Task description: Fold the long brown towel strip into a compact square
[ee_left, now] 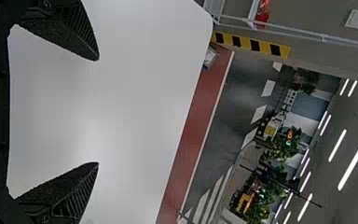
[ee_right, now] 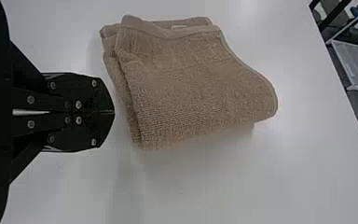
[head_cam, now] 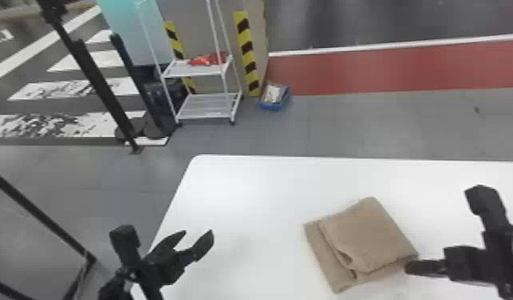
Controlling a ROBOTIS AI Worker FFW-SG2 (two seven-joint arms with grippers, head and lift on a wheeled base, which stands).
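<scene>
The brown towel [head_cam: 367, 235] lies on the white table folded into a compact, roughly square pile, its layers slightly offset along the left side. My right gripper [head_cam: 411, 267] is at the towel's right corner, its fingers together. In the right wrist view the closed right gripper [ee_right: 112, 112] points at the side of the towel [ee_right: 191, 88], with nothing between its fingers. Left of the towel, well apart from it, my left gripper [head_cam: 198, 240] is held open over the table. Its spread fingers frame bare tabletop in the left wrist view, where the left gripper [ee_left: 98, 112] holds nothing.
The white table [head_cam: 243, 191] has its left edge near my left arm and its far edge beyond the towel. On the floor behind stand a white wire rack [head_cam: 203, 72] and a small blue box [head_cam: 274, 97].
</scene>
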